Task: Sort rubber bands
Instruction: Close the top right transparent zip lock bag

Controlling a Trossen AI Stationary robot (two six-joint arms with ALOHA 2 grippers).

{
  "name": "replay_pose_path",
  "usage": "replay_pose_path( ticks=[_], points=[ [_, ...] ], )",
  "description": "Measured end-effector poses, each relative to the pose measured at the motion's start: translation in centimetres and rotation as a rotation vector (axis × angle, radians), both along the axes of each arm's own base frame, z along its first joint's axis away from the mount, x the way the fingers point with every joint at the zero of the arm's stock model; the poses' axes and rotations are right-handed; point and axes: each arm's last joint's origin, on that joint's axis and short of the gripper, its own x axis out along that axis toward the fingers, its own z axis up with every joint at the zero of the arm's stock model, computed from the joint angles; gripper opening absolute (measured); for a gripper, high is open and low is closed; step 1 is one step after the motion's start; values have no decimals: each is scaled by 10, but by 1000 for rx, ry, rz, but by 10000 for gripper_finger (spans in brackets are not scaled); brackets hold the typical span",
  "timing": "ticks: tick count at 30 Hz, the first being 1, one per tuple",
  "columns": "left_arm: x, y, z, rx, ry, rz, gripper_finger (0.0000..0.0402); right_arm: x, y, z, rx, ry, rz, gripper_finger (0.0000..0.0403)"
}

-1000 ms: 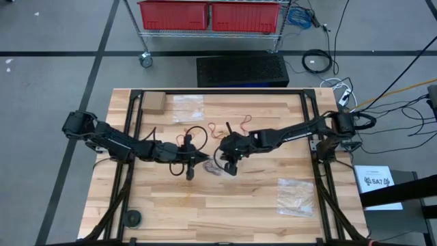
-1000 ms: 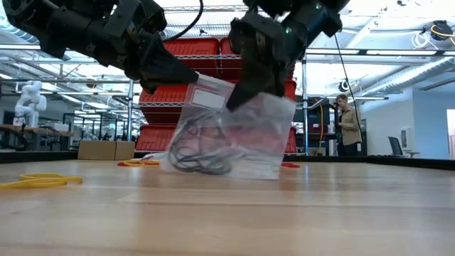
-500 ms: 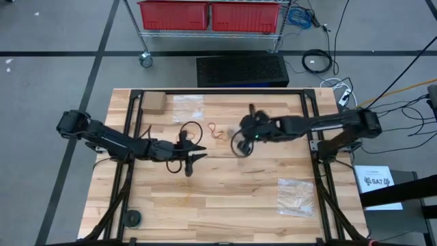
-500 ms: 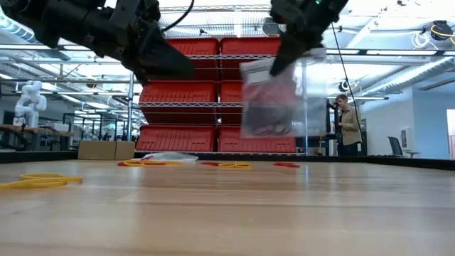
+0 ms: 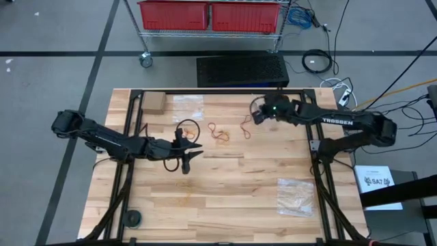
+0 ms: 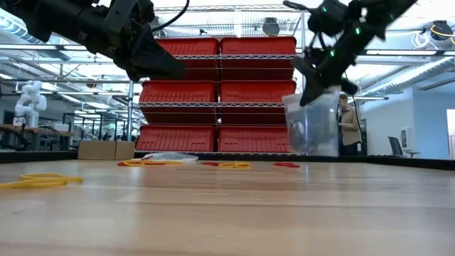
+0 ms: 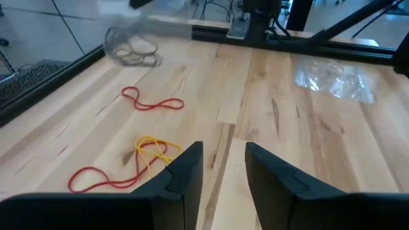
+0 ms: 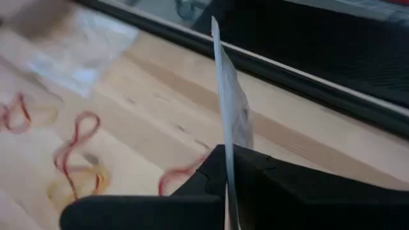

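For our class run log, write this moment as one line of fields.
left tool: open, empty, above table | right tool: shut on clear bag, lifted | loose rubber bands: on table

Left tool (image 7: pixel 223 167) parted over wooden table (image 7: pixel 307 140), red (image 7: pixel 152 102) and yellow rubber bands (image 7: pixel 153 148) nearby

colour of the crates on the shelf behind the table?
Red plastic crates on a wire shelf; clearest in the low view.

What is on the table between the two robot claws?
In the high view, red and yellow rubber bands lie between the left claw and the right claw.
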Motion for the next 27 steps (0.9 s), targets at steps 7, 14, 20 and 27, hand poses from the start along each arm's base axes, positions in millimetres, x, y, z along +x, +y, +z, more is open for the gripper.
replay_pose_path(
  ticks=[7, 14, 20, 27],
  points=[
    [-1, 1, -2, 12, 16, 23, 121, -42, -34, -43, 43, 14, -215, 0],
    [-1, 1, -1, 12, 13, 24, 121, -72, -50, -68, 29, 27, -430, 0],
    [-1, 1, -2, 14, 16, 26, 121, -88, -54, -84, 63, 1, -539, 0],
    [-1, 2, -4, 19, 41, 32, 121, -87, -51, -87, 113, 25, -399, 21]
  ],
)
